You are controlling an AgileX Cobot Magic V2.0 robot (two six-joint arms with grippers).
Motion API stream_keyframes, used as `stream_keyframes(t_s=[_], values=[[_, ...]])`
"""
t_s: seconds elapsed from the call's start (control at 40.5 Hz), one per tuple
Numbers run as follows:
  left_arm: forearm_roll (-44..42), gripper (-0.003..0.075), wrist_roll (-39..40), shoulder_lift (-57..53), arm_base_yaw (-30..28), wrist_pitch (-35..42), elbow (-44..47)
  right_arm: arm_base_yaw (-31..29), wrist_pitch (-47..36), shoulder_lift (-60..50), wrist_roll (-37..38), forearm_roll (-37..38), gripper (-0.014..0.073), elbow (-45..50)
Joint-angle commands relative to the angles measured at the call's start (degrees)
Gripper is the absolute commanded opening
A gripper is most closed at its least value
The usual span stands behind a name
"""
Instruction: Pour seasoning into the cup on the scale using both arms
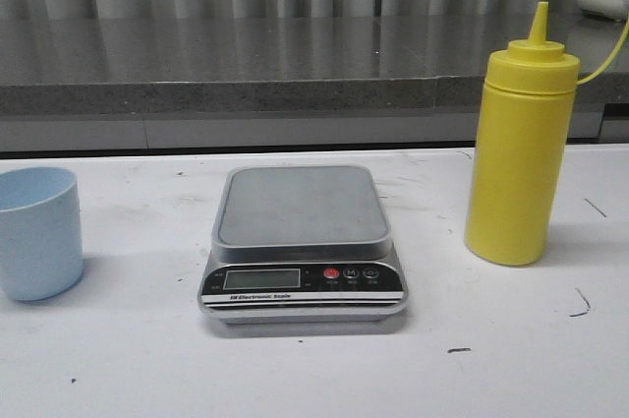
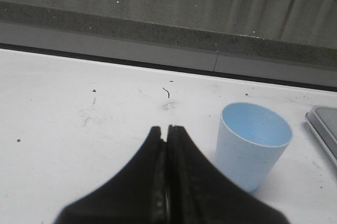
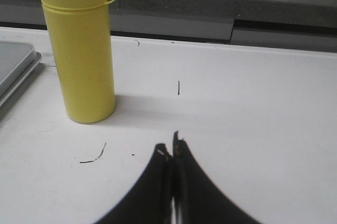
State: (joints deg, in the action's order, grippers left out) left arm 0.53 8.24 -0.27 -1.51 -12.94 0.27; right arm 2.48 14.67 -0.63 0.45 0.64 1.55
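front view showed the cup (image 1: 37, 232) left of the bare scale (image 1: 303, 241), the seasoning (image 1: 521, 148) on its right. you had both grippers (image 2: 167, 127) (image 3: 171, 149) pressed closed, holding nothing. nothing was done yet.

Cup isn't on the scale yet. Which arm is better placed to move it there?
Left. The cup stands just beside the shut left gripper, left of the scale. The right gripper, also shut, faces the yellow bottle on the opposite side.
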Motion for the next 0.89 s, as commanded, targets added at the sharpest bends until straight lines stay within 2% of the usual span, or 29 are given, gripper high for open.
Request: stream_keyframes(t_s=[0.0,0.863], values=[[0.3,-0.002,0.3,-1.0,-0.1,4.3,1.4,0.1,-4.5,-0.9,-0.4,0.4,-0.012,-0.3],[0.3,-0.002,0.3,-1.0,-0.1,4.3,1.4,0.1,-6.7,-0.9,-0.4,0.4,-0.012,-0.4]])
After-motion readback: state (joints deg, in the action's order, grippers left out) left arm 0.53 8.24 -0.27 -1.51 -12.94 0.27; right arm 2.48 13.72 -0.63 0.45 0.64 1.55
